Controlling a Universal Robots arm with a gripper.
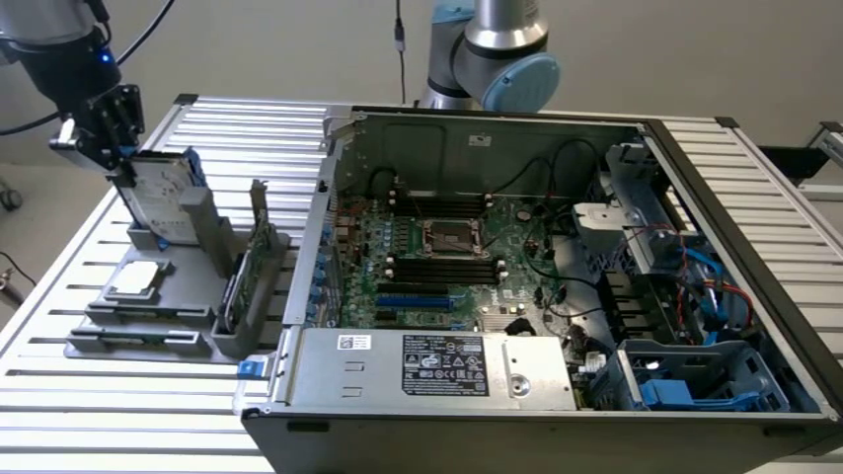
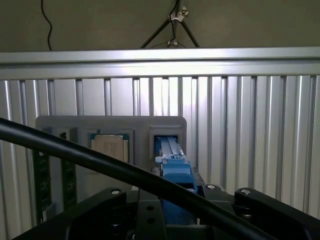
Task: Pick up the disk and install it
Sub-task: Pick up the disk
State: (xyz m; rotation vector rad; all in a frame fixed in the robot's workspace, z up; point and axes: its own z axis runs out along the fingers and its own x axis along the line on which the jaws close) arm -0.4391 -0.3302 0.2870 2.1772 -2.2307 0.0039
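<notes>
**Fingers around disk, disk seated in holder: jam/slip risk**

Fingers (image 1: 122, 158) are partway closed, around the top edge of the flat silver-grey metal disk (image 1: 164, 188) with a white label and blue plastic carrier rails. In the wrist view the disk's blue rail (image 2: 172, 160) runs straight down between them, with no gap visible on either side. Not yet a grip, though: the fingers are still to close.

The disk stands upright in a slot of the grey plastic holder tray (image 1: 185, 326), on the slatted aluminium desk (image 1: 79, 395). That is at the exterior view's left, outside the open computer case (image 1: 475, 133). It is not installed. The blue drive bay (image 1: 692, 385) is in the case at the exterior view's right, well apart.

Risks, my read:
- The hold will be on a narrow edge. A pull off the slot's axis could bind the rails, drag the tray or slip the disk.
- Tall disk, high grip: it could pivot once free.
- The upright green expansion card (image 1: 251, 247) is near the disk, so a sideways swing could clip it.
- The small square silver chip (image 1: 138, 279) lies in the tray beside the slot, so a drop could land there.
- The black cable (image 2: 100, 160) crosses close to the fingers and could snag.
- The case side wall (image 1: 320, 207) stands between tray and bay, so a low carry would hit it.
</notes>
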